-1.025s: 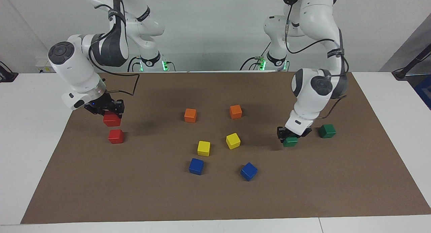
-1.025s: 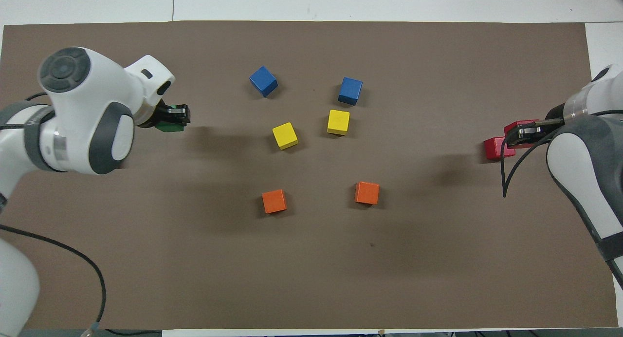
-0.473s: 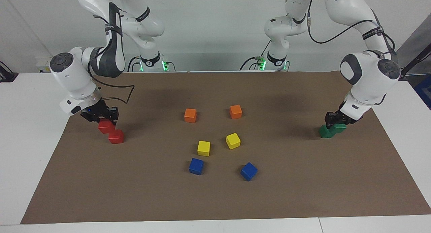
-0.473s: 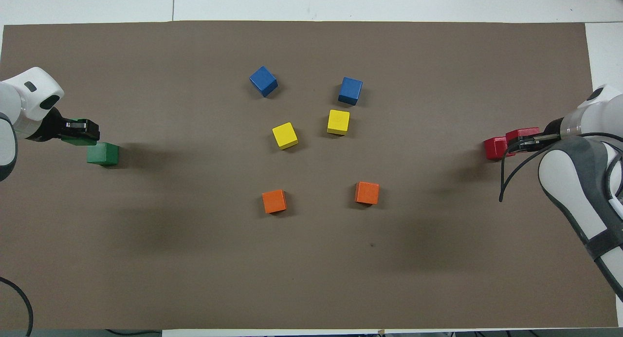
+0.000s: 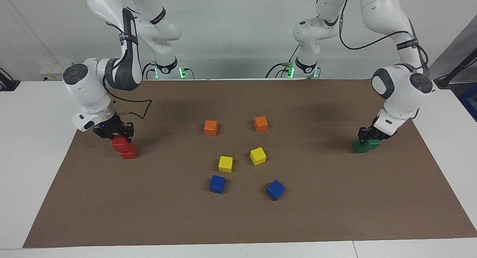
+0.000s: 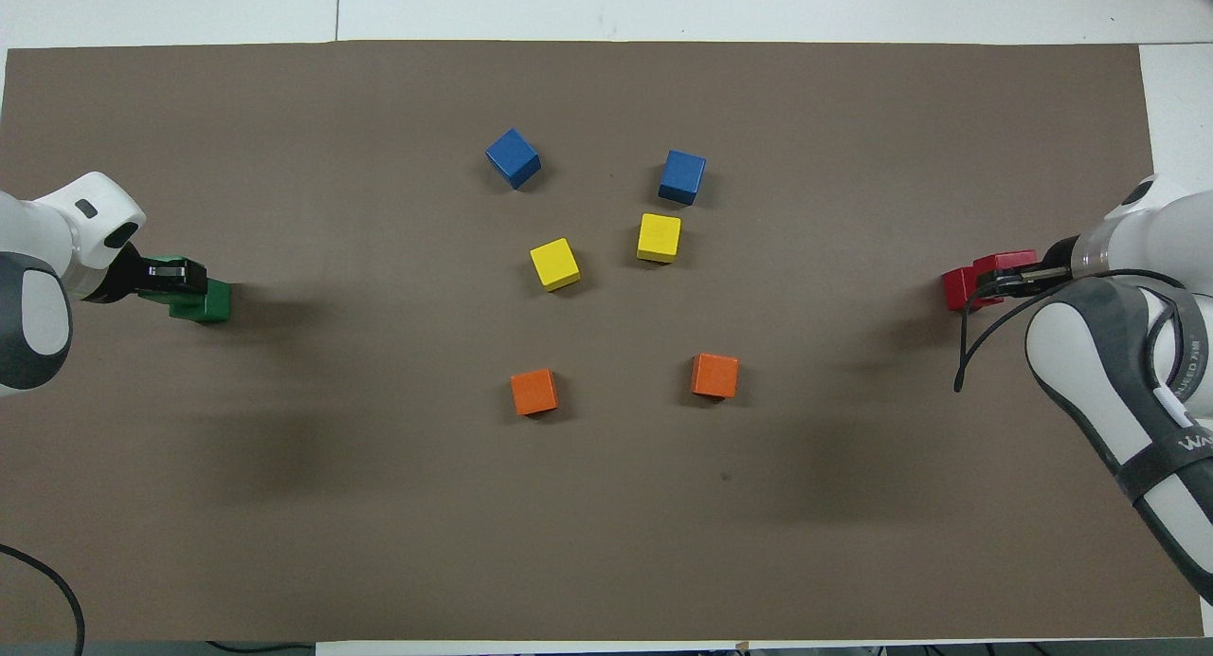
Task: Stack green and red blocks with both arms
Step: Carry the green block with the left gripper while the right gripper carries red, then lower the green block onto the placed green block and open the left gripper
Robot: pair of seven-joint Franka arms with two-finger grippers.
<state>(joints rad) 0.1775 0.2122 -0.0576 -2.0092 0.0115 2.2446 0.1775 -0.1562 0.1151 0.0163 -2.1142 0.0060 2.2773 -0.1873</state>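
Observation:
My right gripper (image 5: pixel 116 135) is shut on a red block (image 5: pixel 117 143) and holds it low, overlapping the upper corner of the second red block (image 5: pixel 130 152), which lies on the brown mat at the right arm's end. In the overhead view the right gripper (image 6: pixel 1006 279) covers part of the lying red block (image 6: pixel 955 291). My left gripper (image 5: pixel 368 135) is shut on a green block (image 5: pixel 374 142) just over the second green block (image 5: pixel 358 148) at the left arm's end. In the overhead view the left gripper (image 6: pixel 176 276) covers part of the lying green block (image 6: pixel 217 303). I cannot tell whether the held blocks touch the lying ones.
Two orange cubes (image 5: pixel 210 127) (image 5: pixel 261 123), two yellow cubes (image 5: pixel 225 164) (image 5: pixel 258 156) and two blue cubes (image 5: pixel 217 183) (image 5: pixel 275 189) lie around the middle of the brown mat (image 5: pixel 238 220). White table shows around the mat.
The left gripper carried its green block toward the left arm's end, to the second green block, then came lower. The right gripper lowered its red block onto the second red block's edge.

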